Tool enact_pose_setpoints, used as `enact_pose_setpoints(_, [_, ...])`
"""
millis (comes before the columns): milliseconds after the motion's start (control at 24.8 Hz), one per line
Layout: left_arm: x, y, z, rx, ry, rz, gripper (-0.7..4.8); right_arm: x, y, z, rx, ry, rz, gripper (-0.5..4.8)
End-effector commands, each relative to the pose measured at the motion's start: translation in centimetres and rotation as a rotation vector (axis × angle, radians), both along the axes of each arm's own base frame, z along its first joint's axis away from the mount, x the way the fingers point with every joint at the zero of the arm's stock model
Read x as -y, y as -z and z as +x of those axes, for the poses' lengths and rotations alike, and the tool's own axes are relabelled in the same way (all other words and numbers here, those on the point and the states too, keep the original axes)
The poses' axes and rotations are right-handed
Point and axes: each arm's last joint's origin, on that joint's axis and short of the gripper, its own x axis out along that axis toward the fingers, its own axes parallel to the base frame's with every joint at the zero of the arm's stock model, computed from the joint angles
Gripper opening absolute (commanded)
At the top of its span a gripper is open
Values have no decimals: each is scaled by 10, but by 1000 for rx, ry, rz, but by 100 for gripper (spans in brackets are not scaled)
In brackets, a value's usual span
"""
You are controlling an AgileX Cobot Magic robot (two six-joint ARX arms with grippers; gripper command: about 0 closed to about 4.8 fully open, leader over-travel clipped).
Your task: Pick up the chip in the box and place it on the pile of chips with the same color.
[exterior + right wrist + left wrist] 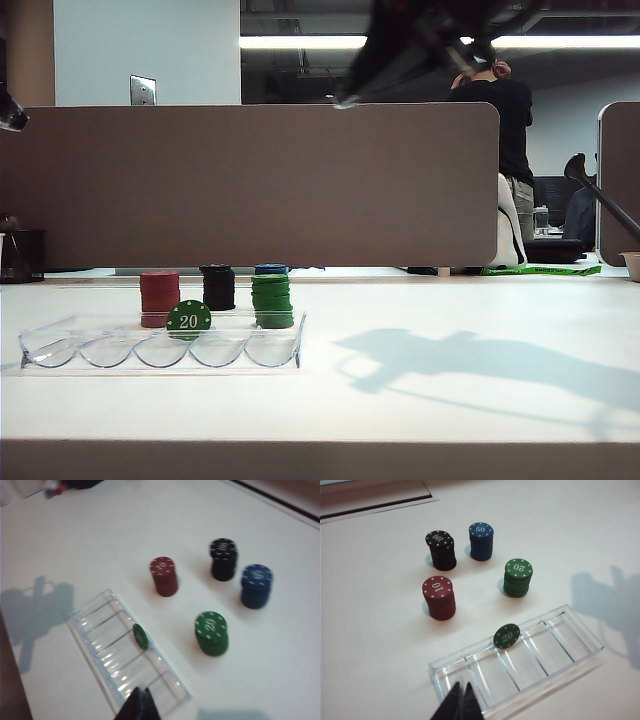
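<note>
In the lower left of the exterior view, a round dark-green chip (pixel 188 319) marked "20" stands on edge in the long clear plastic box (pixel 160 348) with scalloped grooves.

Just behind the box stand the stack of green chips (pixel 272 303), a red stack (pixel 159 297), a black stack (pixel 218 287) and a blue stack (pixel 481 541). The left gripper (pixel 460 702) hangs high by the box's left end, jaws together and empty. The right gripper (pixel 140 706), likewise pressed together and holding nothing, hovers over the box's end.

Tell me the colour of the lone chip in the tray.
Dark green, with a white 20: the chip shows best in the left wrist view.
</note>
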Motion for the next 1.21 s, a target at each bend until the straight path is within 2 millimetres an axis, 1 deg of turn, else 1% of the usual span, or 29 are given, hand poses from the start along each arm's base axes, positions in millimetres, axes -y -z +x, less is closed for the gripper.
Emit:
enact_pose_setpoints(40, [0,0,-1,-13,4,-2,-6,-15,2,17,-51,-128,-25,-6])
enact_pose_setpoints(81, [0,0,-1,-17,4,-2,-6,-18,3,22,-62,-148,-26,-6])
enact_pose_setpoints(121, [0,1,-1,-21,5,-1,-6,-28,7,29,-84,-191,-33,-6])
enact_pose_setpoints(283, [0,1,-1,-23,5,-1,-6,-45,17,39,-110,-240,-80,-6])
enact_pose_setpoints(485, [0,1,-2,-23,5,-1,-6,-69,27,42,-105,-303,-148,-6])
enact_pose_setpoints(687, [0,0,-1,-12,26,-11,-6,-87,36,40,-13,-317,-252,1])
enact_pose_setpoints(808, [0,-1,-1,0,27,-10,-6,-93,40,37,0,-340,-260,46])
enact_pose_setpoints(889, [0,-1,-1,1,26,-10,-6,-96,42,36,9,-355,-268,65])
enact_pose_setpoints(969, [0,-1,-1,-1,26,-10,-6,-100,43,34,15,-369,-269,110])
enact_pose_setpoints(1131, [0,-1,-1,-1,26,-10,-6,-107,48,32,19,-407,-250,177])
enact_pose_setpoints(1212, [0,-1,-1,-2,26,-10,-6,-111,54,34,10,-430,-231,177])
